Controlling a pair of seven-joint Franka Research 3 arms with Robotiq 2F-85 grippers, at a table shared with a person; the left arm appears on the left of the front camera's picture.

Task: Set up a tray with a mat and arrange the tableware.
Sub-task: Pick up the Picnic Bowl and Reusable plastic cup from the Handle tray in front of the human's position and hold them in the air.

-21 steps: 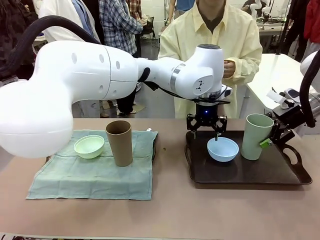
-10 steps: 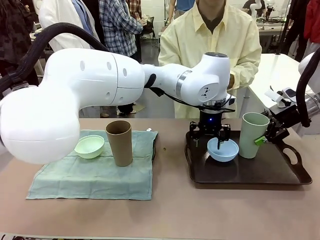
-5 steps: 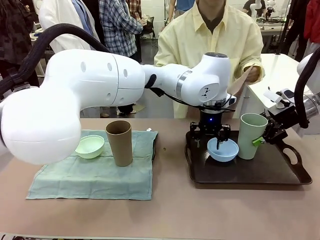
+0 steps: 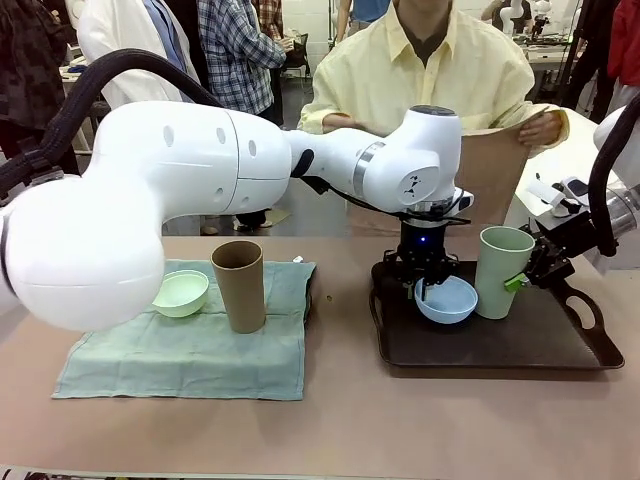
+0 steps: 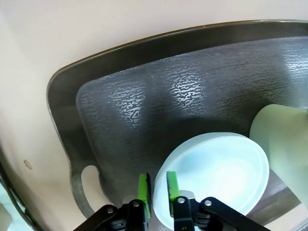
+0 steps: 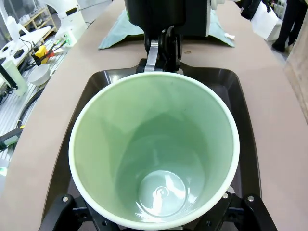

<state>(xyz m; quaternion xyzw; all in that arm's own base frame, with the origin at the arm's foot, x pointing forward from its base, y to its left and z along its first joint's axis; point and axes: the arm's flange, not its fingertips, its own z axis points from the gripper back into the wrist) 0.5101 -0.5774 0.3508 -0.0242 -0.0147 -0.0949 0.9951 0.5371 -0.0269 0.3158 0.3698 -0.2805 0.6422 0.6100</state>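
With my left pincer [image 5: 156, 185] pinching the rim of the bowl [image 5: 221, 173] and my right pincer [image 4: 522, 280] gripping the cup [image 4: 500, 268] beside it, both low over the tray [image 4: 560, 352], I should raise them level and high enough for the person's mat [image 4: 490, 180] to slip underneath.

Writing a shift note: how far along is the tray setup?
Done: nothing final; the tray has no mat. In hand: left jaws pinch the blue bowl, right jaws grip the green cup, both over the tray; the person holds a brown mat. Left: lay the mat, then place four pieces; mint bowl and brown cup sit on the cloth.
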